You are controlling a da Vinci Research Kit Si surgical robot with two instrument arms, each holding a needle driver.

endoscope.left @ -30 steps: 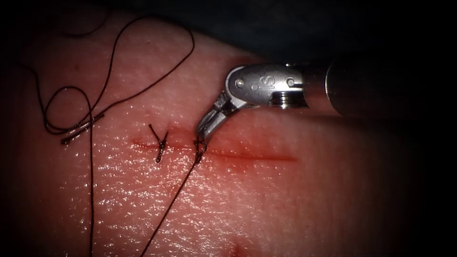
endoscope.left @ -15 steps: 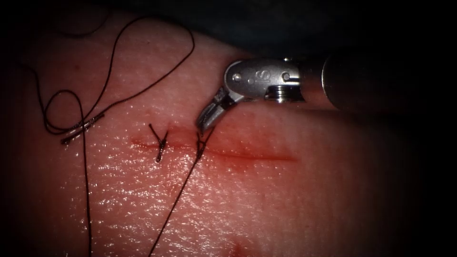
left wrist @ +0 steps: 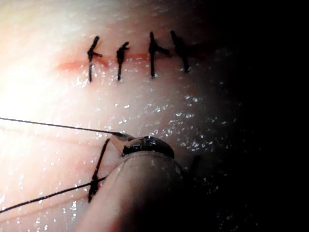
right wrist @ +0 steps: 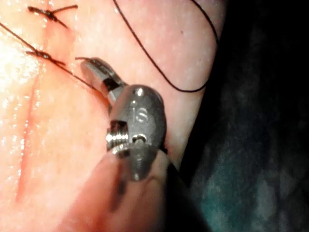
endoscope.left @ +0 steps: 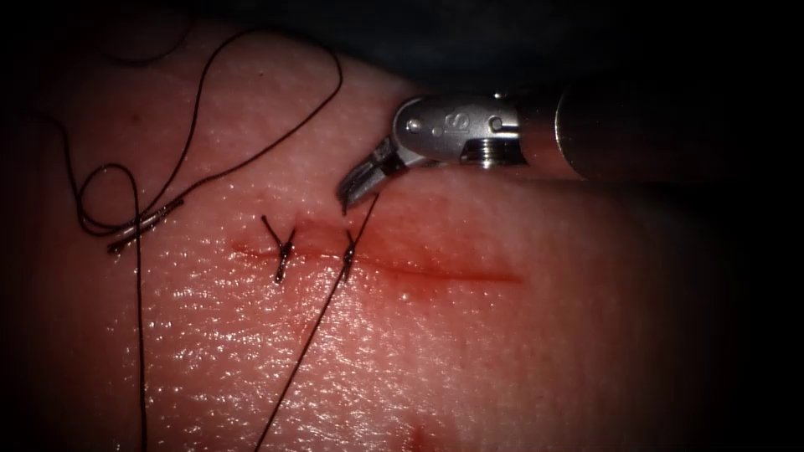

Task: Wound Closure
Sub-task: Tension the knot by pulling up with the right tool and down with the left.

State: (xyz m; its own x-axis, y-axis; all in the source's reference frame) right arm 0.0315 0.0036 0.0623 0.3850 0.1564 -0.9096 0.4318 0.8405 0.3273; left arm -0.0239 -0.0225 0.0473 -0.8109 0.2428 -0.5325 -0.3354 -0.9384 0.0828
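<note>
**Wound closure, endoscope and wrist views.** The right tool (endoscope.left: 350, 194) is seen above the cut (endoscope.left: 452, 273), near the far edge of the tissue (endoscope.left: 502, 351). Its jaws are drawn together on a short strand of thread (endoscope.left: 363, 219). This strand is held taut between the jaw tips and the knot of the second stitch (endoscope.left: 347, 254), which sits on the cut. From the same knot a long strand is led down to the near edge of the tissue. A finished stitch (endoscope.left: 283, 251) with short cut ends lies across the cut just to the left of the knot.

The needle (endoscope.left: 146, 222) is laid flat on the tissue, well to the left of the cut and toward the tissue's left edge. It is held by neither tool and is not in the tissue. It is crossed by loose loops of thread.

In the right wrist view the closed tool (right wrist: 91, 67) is shown with the thread running from it to the knot. In the left wrist view the left tool (left wrist: 126, 140) is shown over the tissue with dark strands beside its tip. Whether anything is gripped by it cannot be told.
</note>
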